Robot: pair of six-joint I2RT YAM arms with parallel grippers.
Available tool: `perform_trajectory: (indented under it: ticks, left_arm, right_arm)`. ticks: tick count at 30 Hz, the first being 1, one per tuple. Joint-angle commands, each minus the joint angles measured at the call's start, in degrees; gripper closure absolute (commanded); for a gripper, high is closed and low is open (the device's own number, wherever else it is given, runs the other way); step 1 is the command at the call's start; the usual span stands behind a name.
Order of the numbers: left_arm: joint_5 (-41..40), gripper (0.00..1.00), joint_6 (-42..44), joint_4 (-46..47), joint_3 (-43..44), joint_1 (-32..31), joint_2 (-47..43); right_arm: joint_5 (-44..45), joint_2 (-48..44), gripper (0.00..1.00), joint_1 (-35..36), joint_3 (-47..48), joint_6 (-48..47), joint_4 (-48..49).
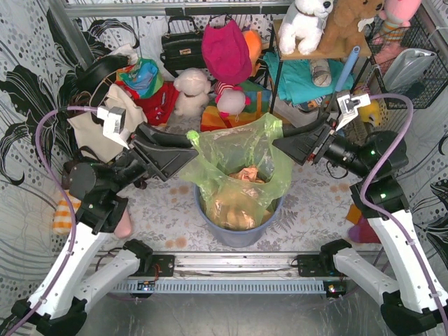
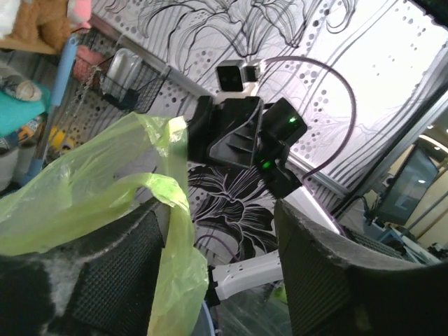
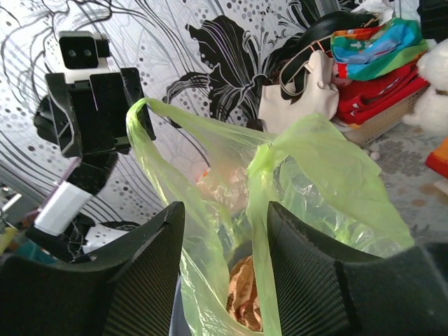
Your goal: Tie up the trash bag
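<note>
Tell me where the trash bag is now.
Top view: the trash bag sits mid-table in the blue-grey bin, between the left end effector and the right end effector.

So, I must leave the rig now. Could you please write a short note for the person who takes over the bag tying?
Left pincer: open, jaws apart, with one handle strip of the trash bag between them, not clamped.
Right pincer: open, jaws apart, with the opposite side of the bag's rim between them, not clamped.
Bag: it sits in the blue-grey bin, mouth open, with crumpled paper inside.
Done: one pincer is at each side of the rim.
Left: close on both sides, bring them together and tie. There is no knot yet.
</note>
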Motion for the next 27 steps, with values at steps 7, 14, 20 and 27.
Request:
perform_trajectory:
  ticks: [7,14,20,27]
  left_arm:
    - [-2.8,0.17,9.6,-21.9,9.1,0.0,0.7]
    - [-5.2,0.16,10.3,-22.2,8.6,0.1,1.8]
    - [-3.4,0.16,6.0,-11.3,6.0,0.1,4.7]
    - [-0.7,0.35,4.1,-6.3,8.7,0.0,9.3]
  right_arm:
    - [0.8,5.4,0.51,0.3,7.5,-10.7,-6.6]
    - [1.1,7.3,0.63,0.4,8.8,-11.8,-5.9]
    - [1.5,7.9,0.58,0.4,10.2,-11.5,-5.3]
    - [3.6,6.9,0.83,0.4,11.6,-12.8,-6.6]
